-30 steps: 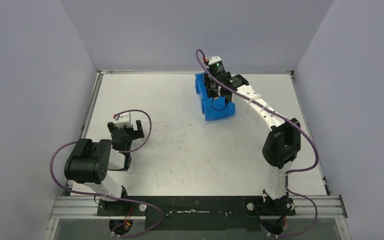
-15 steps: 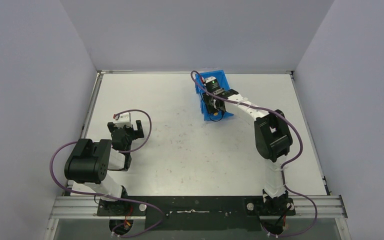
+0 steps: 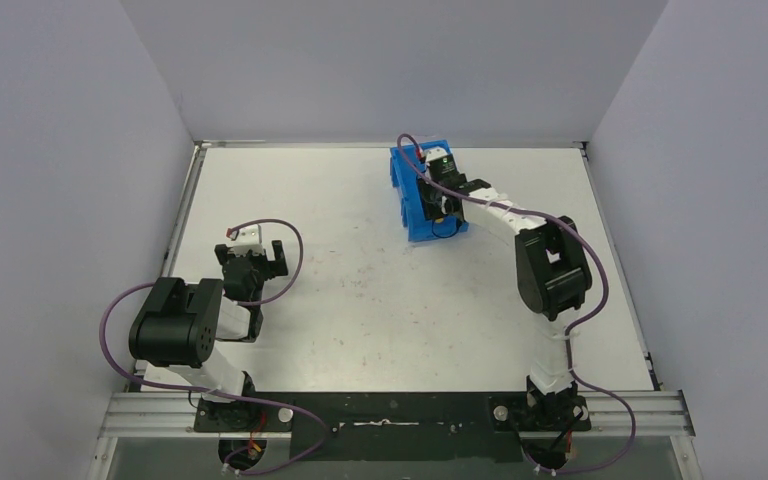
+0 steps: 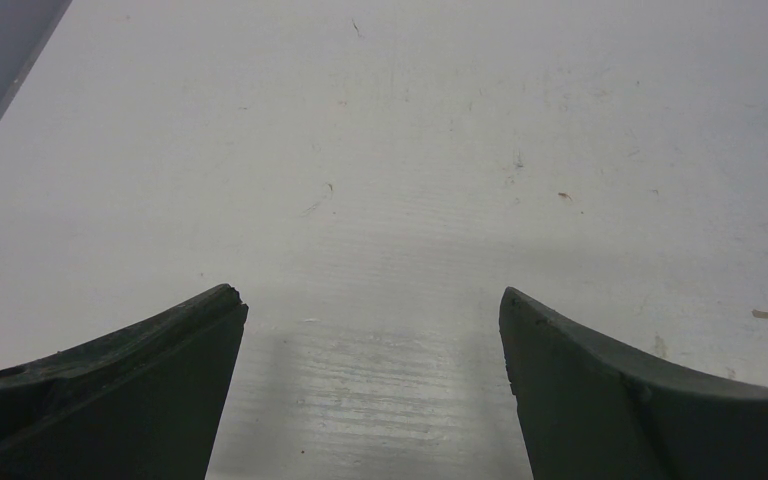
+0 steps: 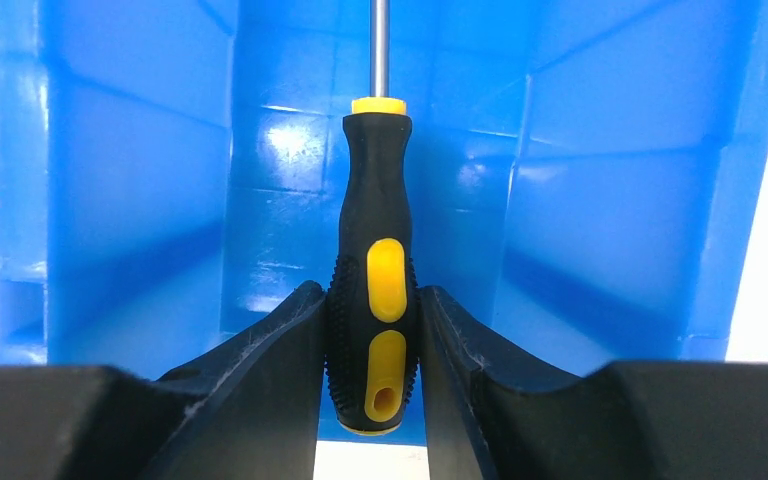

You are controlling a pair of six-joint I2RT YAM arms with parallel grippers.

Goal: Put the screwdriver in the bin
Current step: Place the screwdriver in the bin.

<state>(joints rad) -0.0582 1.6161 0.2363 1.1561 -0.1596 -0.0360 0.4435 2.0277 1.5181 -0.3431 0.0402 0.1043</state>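
Hovering over bin (image 5: 610, 220) | right hand (image 5: 370, 292) clamps screwdriver (image 5: 377, 200) (shaft pointing forward) | left hand (image 4: 369, 294) wide

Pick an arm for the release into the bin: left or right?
Right. The right arm has its jaws shut on the screwdriver, shaft pointing into the bin. The left arm sits over bare table at near left, jaws open and empty, well away from the bin.
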